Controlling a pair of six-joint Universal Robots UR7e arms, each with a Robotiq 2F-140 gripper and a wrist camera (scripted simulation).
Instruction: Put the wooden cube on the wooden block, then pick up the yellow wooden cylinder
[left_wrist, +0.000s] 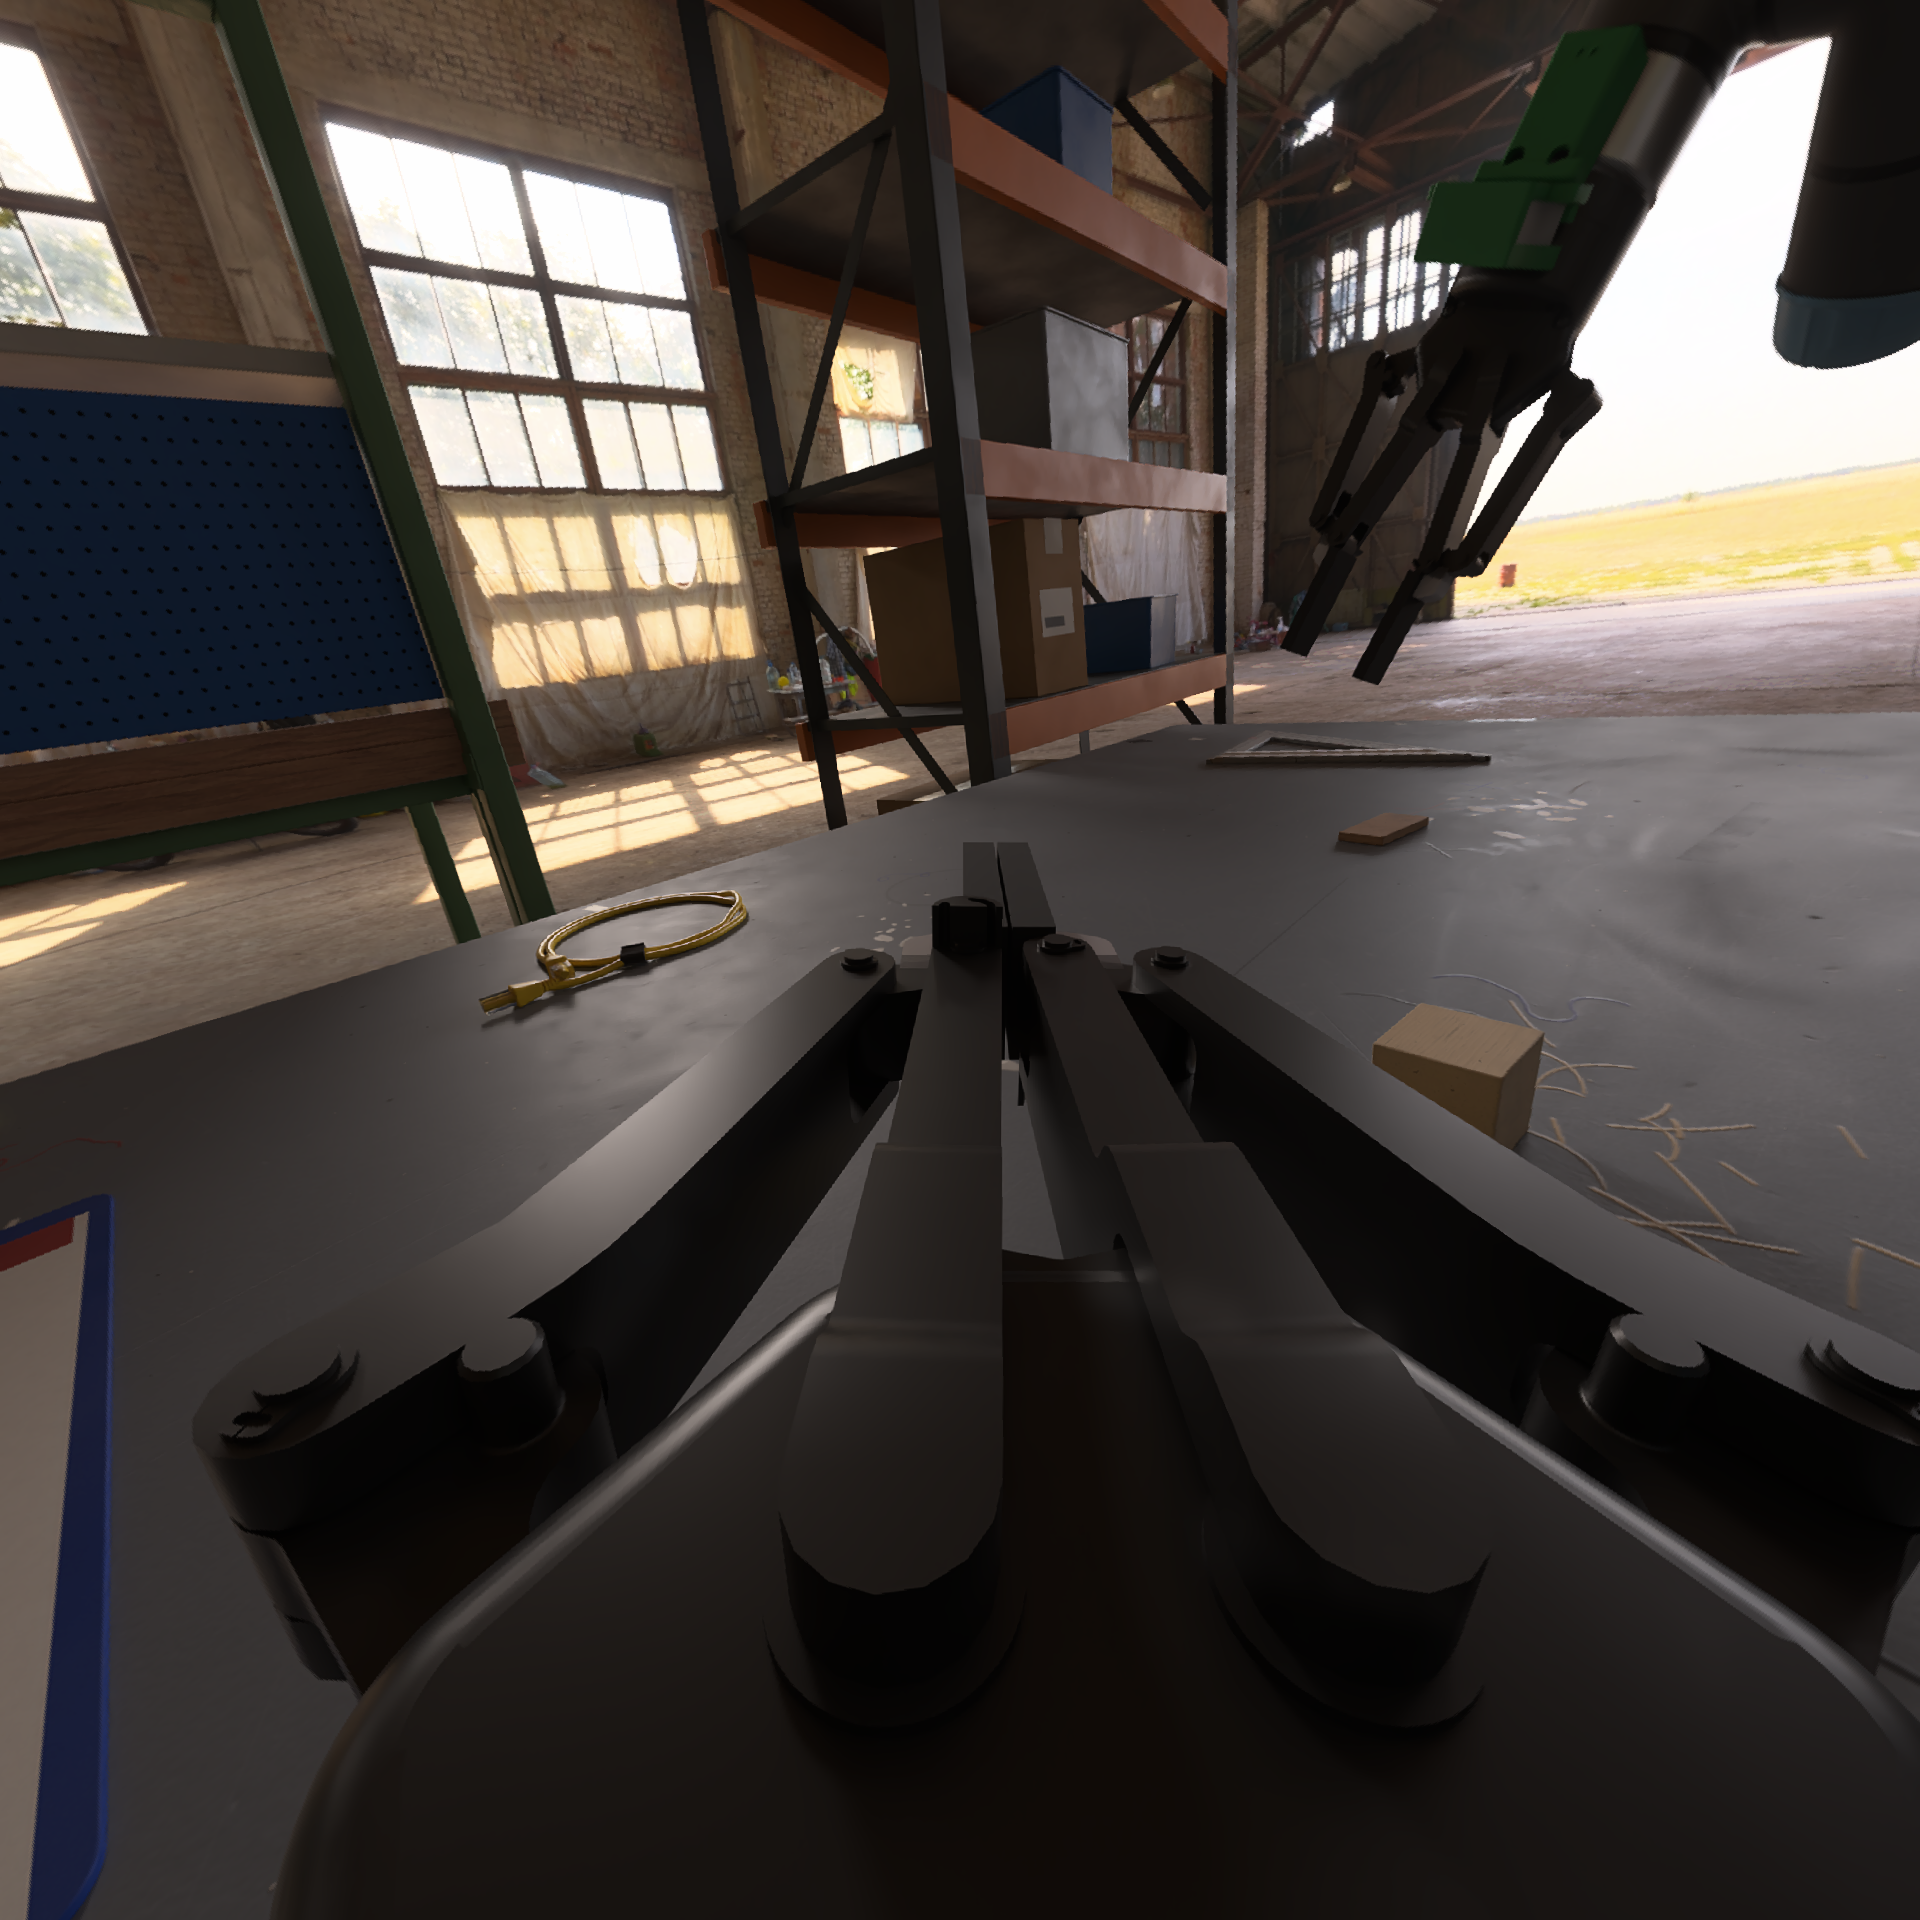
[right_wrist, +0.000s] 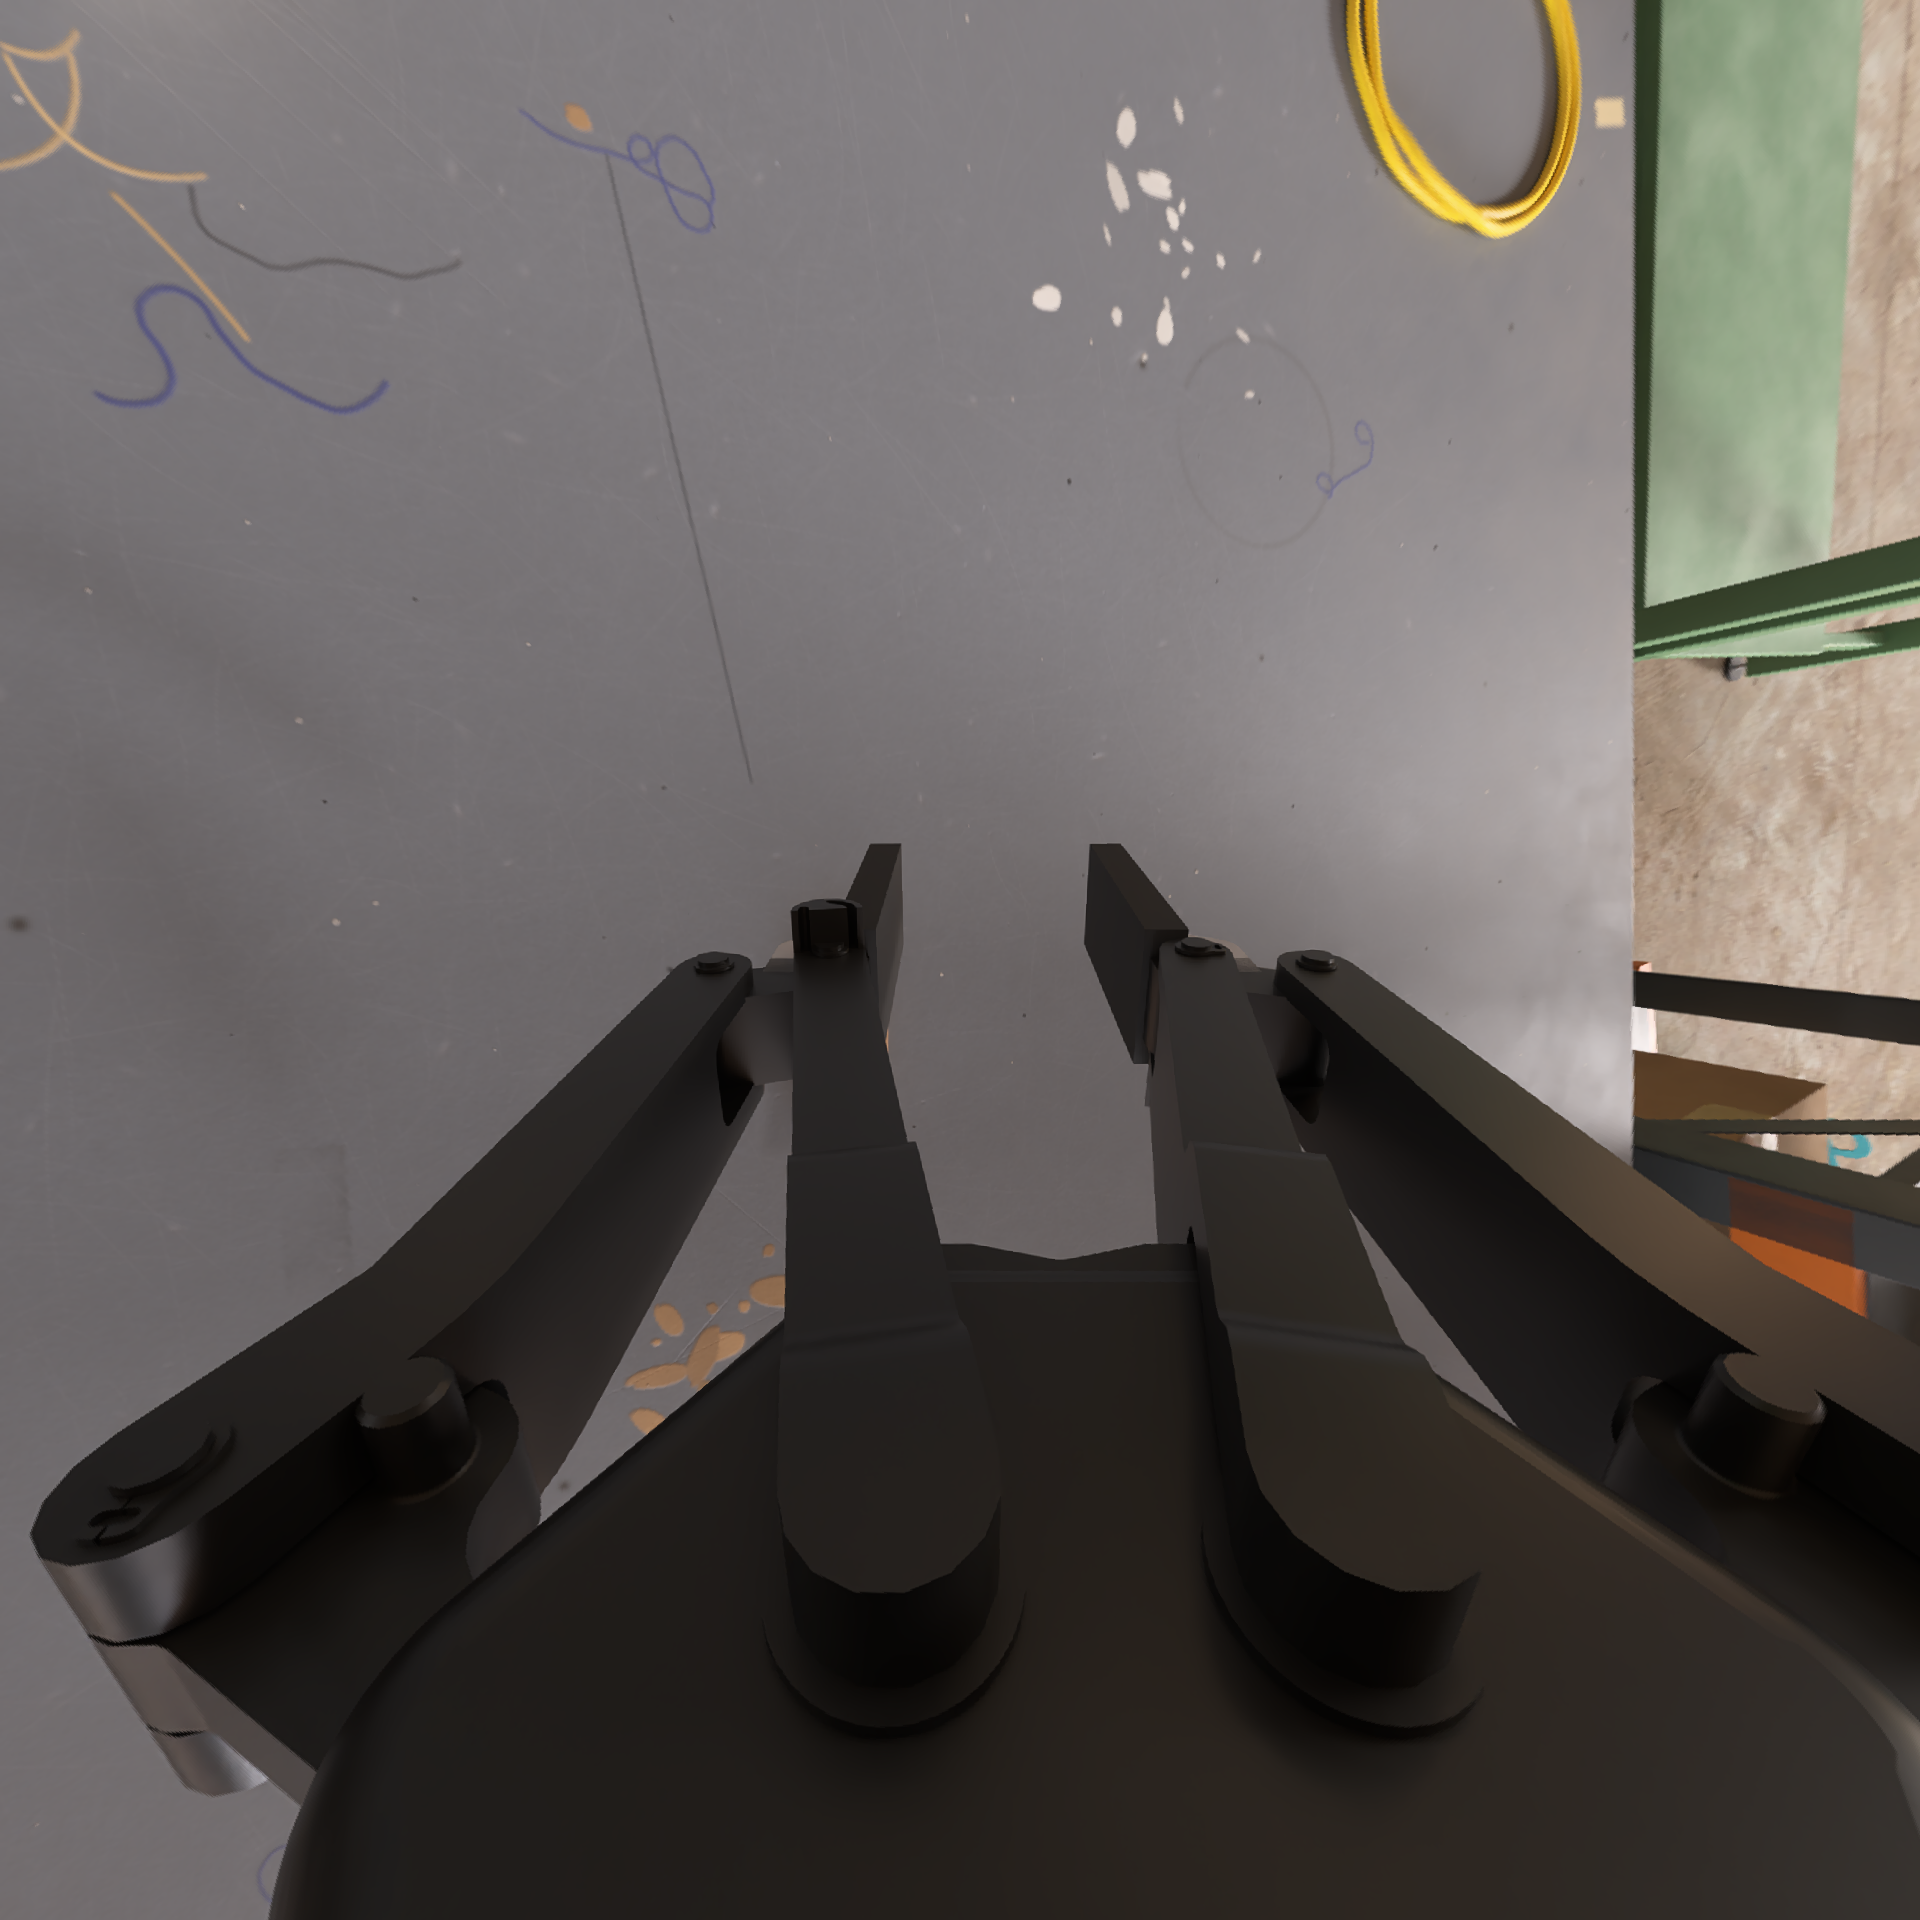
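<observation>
Left wrist view had my left gripper (left_wrist: 1000, 883) low over the dark table (left_wrist: 727, 1091), its two fingertips pressed together with nothing between them. To the right of it, near the fingers but clear of them, the cube (left_wrist: 1455, 1070) sat flat on the table among scattered wood shavings (left_wrist: 1683, 1195). Farther off and a little right, the thin block (left_wrist: 1382, 829) lay flat, well apart from the cube, and beyond that a wooden triangle frame (left_wrist: 1351, 750) lay near the far edge. A coiled yellow cable (left_wrist: 634, 940) rested to the far left of my fingers, and a blue-edged board (left_wrist: 62, 1558) showed at the near left edge. The right gripper (left_wrist: 1340, 629) hung in the air at the upper right, above the far side of the table, fingers apart and empty. Behind the table I saw shelving (left_wrist: 997, 416) with boxes and a blue pegboard (left_wrist: 187, 561) on the left. I could not find the yellow cylinder in either view. Right wrist view looked straight down on the table (right_wrist: 416, 675): the right gripper (right_wrist: 992, 883) was spread, with bare surface between its fingertips. The cable (right_wrist: 1455, 135) looped at the far right, near the table edge, and a green frame (right_wrist: 1745, 364) stood on the floor past that edge.
</observation>
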